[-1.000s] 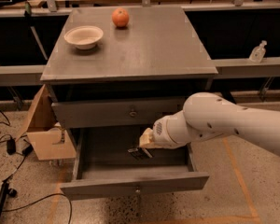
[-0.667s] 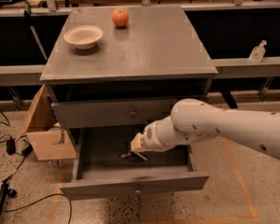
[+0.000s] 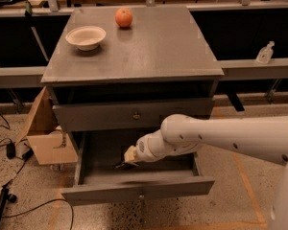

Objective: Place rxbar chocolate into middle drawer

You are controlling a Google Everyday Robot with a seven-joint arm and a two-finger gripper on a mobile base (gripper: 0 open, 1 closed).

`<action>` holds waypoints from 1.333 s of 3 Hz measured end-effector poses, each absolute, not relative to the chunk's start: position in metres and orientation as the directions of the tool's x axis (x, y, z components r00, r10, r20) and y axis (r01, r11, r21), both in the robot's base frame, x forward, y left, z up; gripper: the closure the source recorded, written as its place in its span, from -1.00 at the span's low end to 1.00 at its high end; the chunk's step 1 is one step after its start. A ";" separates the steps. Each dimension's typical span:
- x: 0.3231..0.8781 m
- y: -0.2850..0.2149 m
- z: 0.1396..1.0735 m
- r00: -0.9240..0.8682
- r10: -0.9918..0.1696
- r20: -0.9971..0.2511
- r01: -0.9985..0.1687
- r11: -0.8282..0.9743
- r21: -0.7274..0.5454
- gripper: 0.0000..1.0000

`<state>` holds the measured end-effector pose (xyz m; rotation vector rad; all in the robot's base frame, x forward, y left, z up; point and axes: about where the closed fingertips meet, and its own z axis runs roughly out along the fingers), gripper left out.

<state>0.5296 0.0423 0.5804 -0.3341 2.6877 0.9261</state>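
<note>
The gripper (image 3: pixel 126 160) is seen low inside the open drawer (image 3: pixel 134 191). The bar (image 3: pixel 120 165) is seen at its tip, just above the drawer floor. Whether it is gripped cannot be told.

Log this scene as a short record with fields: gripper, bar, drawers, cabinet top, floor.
gripper: inside the open middle drawer, low over its floor, left of centre
chocolate bar: probably the small dark shape at the gripper's tip; cannot tell if it is let go
middle drawer: pulled out
upper drawer: shut
cabinet top: bowl and orange fruit at the back left, apart
floor, left of the cabinet: cardboard box
</note>
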 end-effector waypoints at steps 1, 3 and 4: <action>0.541 0.051 0.549 -0.929 -0.154 -0.338 -0.323 0.783 0.532 -0.28; 0.557 0.022 0.548 -0.938 -0.071 -0.341 -0.242 0.835 0.494 -1.00; 0.548 -0.053 0.586 -0.936 -0.019 -0.353 -0.185 0.877 0.443 -0.66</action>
